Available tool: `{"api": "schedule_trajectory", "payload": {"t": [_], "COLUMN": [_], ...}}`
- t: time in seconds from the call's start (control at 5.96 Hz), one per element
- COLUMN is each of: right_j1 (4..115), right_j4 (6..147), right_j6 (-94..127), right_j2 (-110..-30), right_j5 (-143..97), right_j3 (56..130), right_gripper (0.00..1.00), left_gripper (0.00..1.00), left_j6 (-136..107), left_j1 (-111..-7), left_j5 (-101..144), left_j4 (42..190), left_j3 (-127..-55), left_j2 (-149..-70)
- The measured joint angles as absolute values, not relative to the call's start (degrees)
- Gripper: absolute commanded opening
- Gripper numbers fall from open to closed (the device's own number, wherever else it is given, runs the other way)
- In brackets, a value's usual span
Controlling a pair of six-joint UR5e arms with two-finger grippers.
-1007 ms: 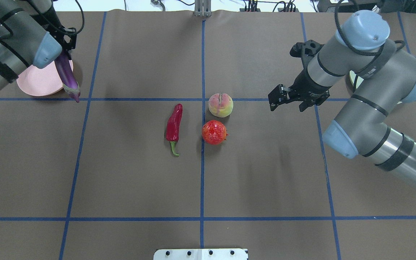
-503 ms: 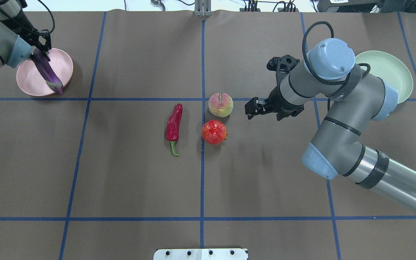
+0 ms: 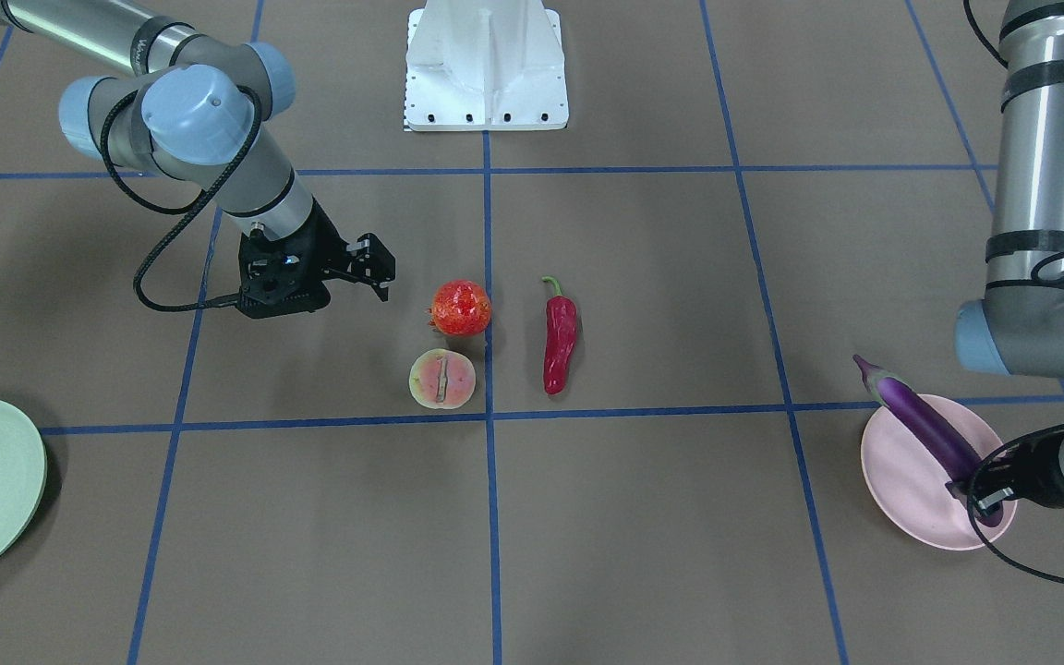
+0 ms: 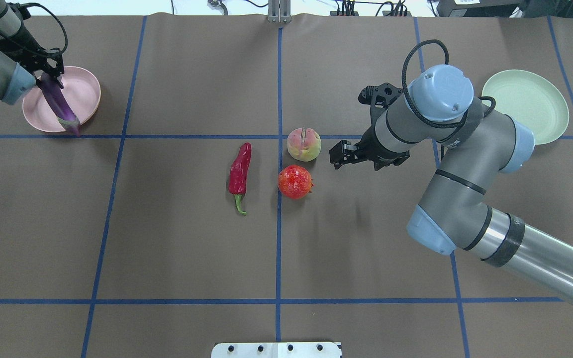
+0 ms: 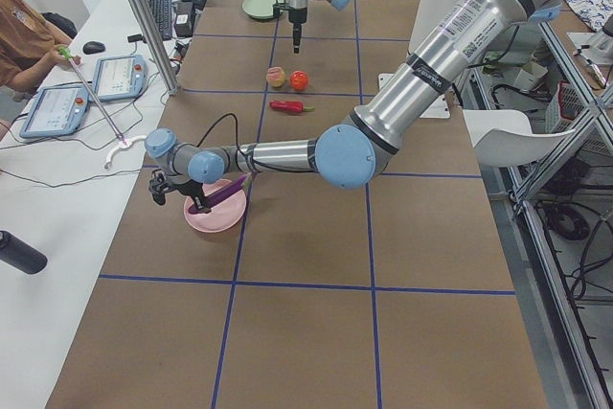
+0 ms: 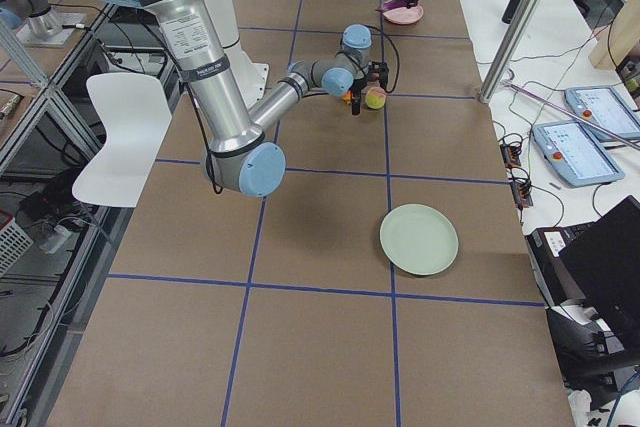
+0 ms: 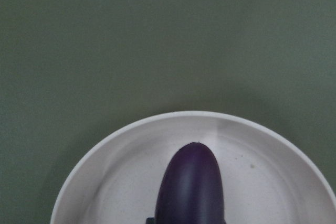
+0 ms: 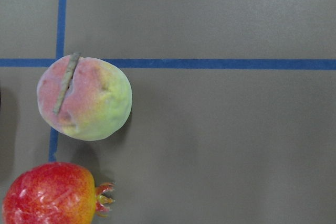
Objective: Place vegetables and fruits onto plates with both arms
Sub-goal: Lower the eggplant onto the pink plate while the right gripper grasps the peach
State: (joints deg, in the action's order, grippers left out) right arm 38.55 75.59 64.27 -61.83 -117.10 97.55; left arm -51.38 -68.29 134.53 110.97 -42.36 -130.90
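Observation:
My left gripper point(image 4: 47, 69) is shut on the purple eggplant point(image 4: 58, 105) and holds it tilted over the pale pink plate point(image 4: 85, 92) at the far left. The eggplant's cap end reaches past the plate's near rim. The front view shows the eggplant point(image 3: 927, 427) above the pink plate point(image 3: 906, 503). My right gripper point(image 4: 338, 154) is open and empty, just right of the yellow-pink fruit point(image 4: 304, 144) and the round red-orange fruit point(image 4: 295, 182). The red chili point(image 4: 239, 171) lies left of them. The mint green plate point(image 4: 530, 104) sits far right, with nothing on it.
The white bolted pedestal point(image 4: 276, 349) sits at the near table edge. Blue tape lines grid the brown table. The right arm's elbow point(image 4: 433, 233) hangs over the right half. An operator's table with tablets point(image 5: 86, 93) runs along the far side.
The left arm has carried the eggplant left, further over the pink plate. The right arm has swung left toward the two fruits, uncovering the green plate.

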Motion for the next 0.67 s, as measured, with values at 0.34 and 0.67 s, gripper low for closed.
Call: {"api": "schedule_trajectory", "payload": {"t": [0.34,0.67], "right_j1": [38.27,38.24], "right_j4": [73.96,58.99], "right_j6": [66.98,79.06], "right_j2": [-57.85,-54.87], "right_j5": [-114.41,-110.41], "right_j3": [93.02,84.09], "right_gripper": [1.0,1.0], "left_gripper": [1.0,1.0], "left_j6": [-51.41,-51.41], "left_j1": [-68.29,-68.23], "left_j5": [134.31,134.27], "left_j4": [112.02,112.14], "left_j3": [-42.35,-42.67], "left_j2": [-130.95,-131.08]}}
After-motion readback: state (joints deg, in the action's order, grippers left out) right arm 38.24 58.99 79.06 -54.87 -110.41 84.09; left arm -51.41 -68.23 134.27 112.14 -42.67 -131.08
